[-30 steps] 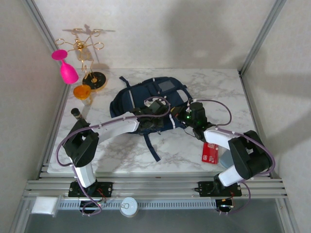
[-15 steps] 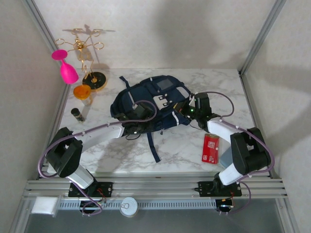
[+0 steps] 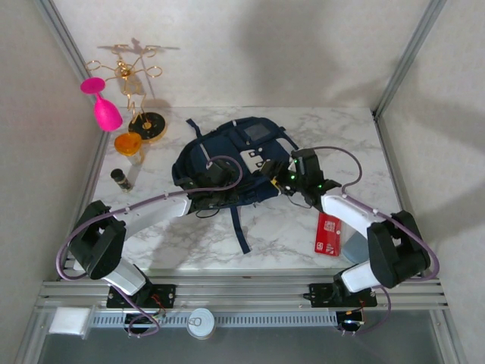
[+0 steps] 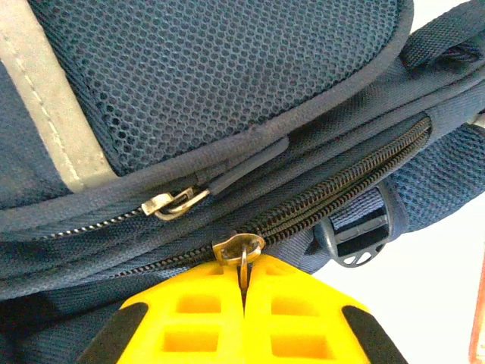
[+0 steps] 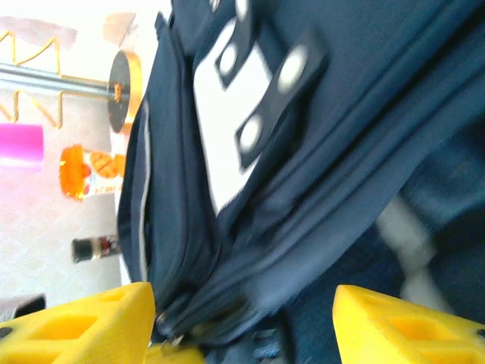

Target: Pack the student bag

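Nearest the arm bases, a flat red packet lies on the marbled surface beside the right arm, apart from everything else. Just beyond it the student bag lies flat in the middle of the surface. One dark strap trails toward the near edge, and the grey patch sits on the bag's far side. Both arms reach in to the bag's near edge, one from each side.

The left pincer is closed tight. In its wrist view the two yellow fingers meet, with a brass zip pull nipped between their tips. That pull sits on the long dark zip running along the bag's side. A second pull lies loose just above, on another zip (below a mesh pocket and next to a pale grey stripe). A dark plastic buckle hangs to the right.

The right pincer has its fingers well apart, with folds of navy fabric lying between them. That view is blurred, and nothing shows as gripped.

Further back on the left stand a small dark bottle and then an orange cup. At the far corner is a gold wire stand with a pink glass at its left side.
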